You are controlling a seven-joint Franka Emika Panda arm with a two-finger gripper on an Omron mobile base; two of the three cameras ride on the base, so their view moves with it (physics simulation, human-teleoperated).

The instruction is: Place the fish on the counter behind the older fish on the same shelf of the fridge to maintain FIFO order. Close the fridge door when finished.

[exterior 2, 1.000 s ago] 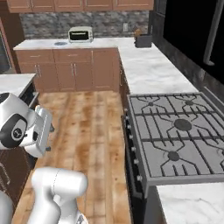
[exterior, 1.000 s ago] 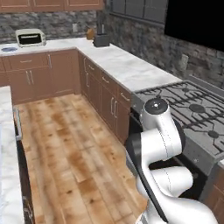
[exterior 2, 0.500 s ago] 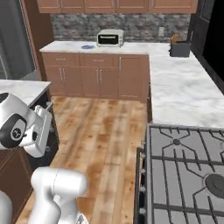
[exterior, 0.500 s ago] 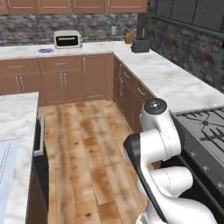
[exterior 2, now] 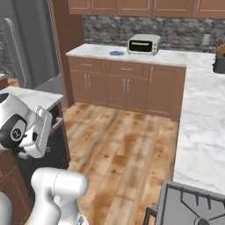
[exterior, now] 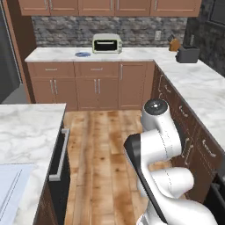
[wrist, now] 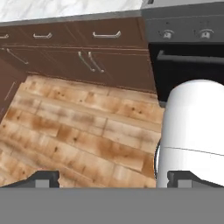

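Gripper [wrist: 113, 177]: jaws spread wide, nothing between them, aimed down at the wooden floor [wrist: 74, 131] in front of dark cabinets [wrist: 87, 57] and an oven [wrist: 188, 65].
Desk [exterior: 110, 54]: white marble along the far wall, carrying a toaster oven [exterior: 107, 44] and a small blue plate [exterior: 82, 54] left of it.
Fridge [exterior 2: 24, 44]: grey, at far left, door shut.
Fish: cannot be made out.

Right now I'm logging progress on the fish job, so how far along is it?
Nothing looks done yet. The gripper is open and empty over the wood floor. The robot faces the far counter with the toaster oven; the fridge door stands at left. No fish in sight, so fetching, shelving and closing remain.
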